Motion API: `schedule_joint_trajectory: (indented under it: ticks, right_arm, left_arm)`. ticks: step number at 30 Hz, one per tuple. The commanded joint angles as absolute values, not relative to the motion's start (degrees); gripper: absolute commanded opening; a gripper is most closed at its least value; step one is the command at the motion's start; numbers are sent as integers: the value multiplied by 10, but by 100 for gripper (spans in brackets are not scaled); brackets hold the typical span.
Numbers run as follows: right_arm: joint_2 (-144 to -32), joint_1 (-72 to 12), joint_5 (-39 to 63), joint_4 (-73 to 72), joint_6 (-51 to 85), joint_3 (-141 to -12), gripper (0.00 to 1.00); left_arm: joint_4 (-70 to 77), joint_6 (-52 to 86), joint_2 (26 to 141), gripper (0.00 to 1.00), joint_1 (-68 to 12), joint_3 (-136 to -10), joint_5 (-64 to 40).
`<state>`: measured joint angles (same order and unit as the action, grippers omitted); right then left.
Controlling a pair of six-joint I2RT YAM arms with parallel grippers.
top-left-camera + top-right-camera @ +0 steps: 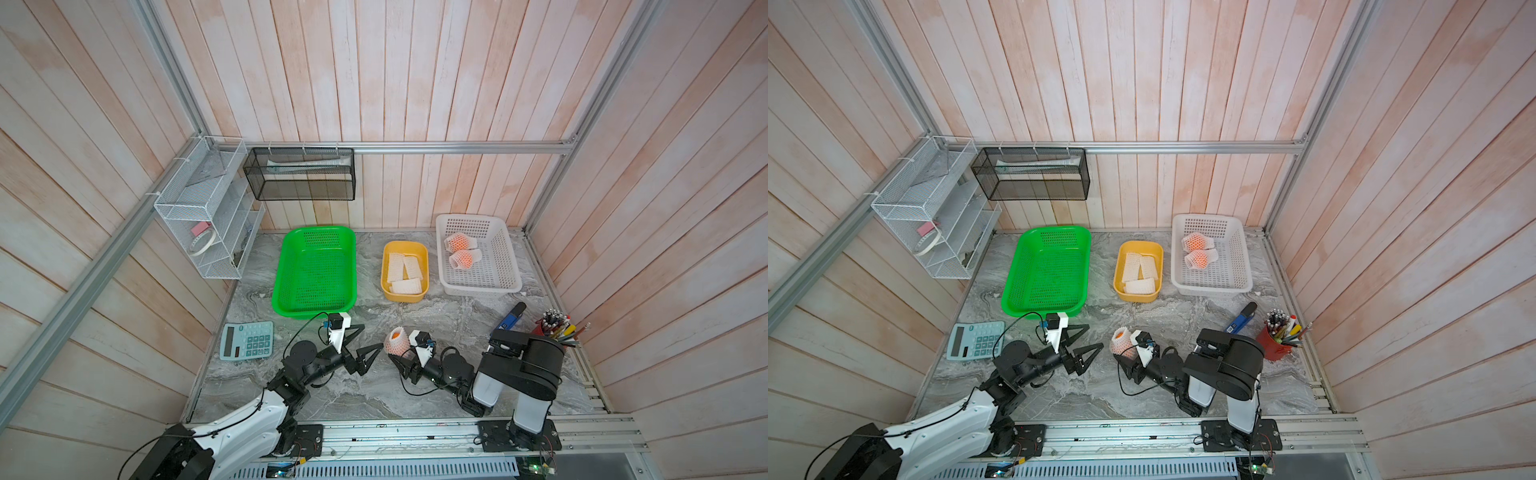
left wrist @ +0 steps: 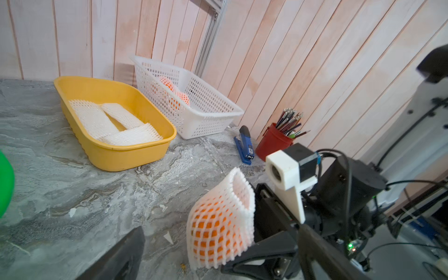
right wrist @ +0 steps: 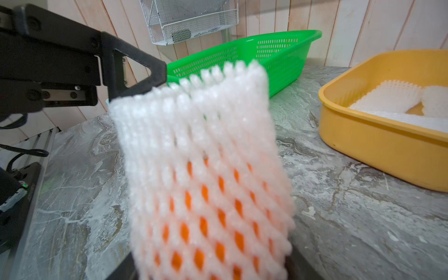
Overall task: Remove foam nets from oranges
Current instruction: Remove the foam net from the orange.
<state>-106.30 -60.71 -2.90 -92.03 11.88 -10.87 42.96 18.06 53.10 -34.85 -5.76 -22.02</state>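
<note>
The right gripper (image 1: 398,356) has its jaws clenched around the netted orange (image 2: 213,230), lifted clear of the tabletop (image 1: 415,324). Facing it, the left gripper (image 1: 365,343) has its jaws spread wide and empty, just beside the foam net (image 2: 238,191) and its loose open end. This looks like the stripping step: next, the left jaws should pinch that free end and pull it away. Two more netted oranges (image 1: 461,249) wait in the white basket (image 1: 505,266), well beyond.

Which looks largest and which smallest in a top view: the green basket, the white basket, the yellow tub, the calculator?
1. green basket
2. white basket
3. yellow tub
4. calculator

The green basket and white basket are fairly close; the calculator lies nearer the camera, yet looks smallest.
</note>
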Motion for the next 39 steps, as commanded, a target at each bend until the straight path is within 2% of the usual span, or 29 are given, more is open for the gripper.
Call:
schedule_joint_trajectory:
  ticks: [1,8,15,22,24,34,39]
  right_arm:
    - [-1074,-608,7,-968,107,-99,64]
    - [-1090,-561,89,-986,121,-87,64]
    - [-1094,-534,127,-969,105,-94,63]
    - [-1136,-534,130,-1026,122,-99,63]
    - [-1141,-535,132,-1032,128,-99,63]
    - [-1138,-538,123,-1029,125,-101,63]
    - [-1136,-538,120,-1026,127,-103,63]
  left_arm:
    - [482,81,555,100,-351,-50,-181]
    - [574,47,659,100,-370,-61,-228]
    - [648,24,735,100,-434,-59,-174]
    - [779,63,859,99,-453,-73,-143]
    - [817,72,883,97,-454,-71,-134]
    - [792,79,925,88,-465,-106,-159]
    - [801,92,950,77,-465,-106,-169]
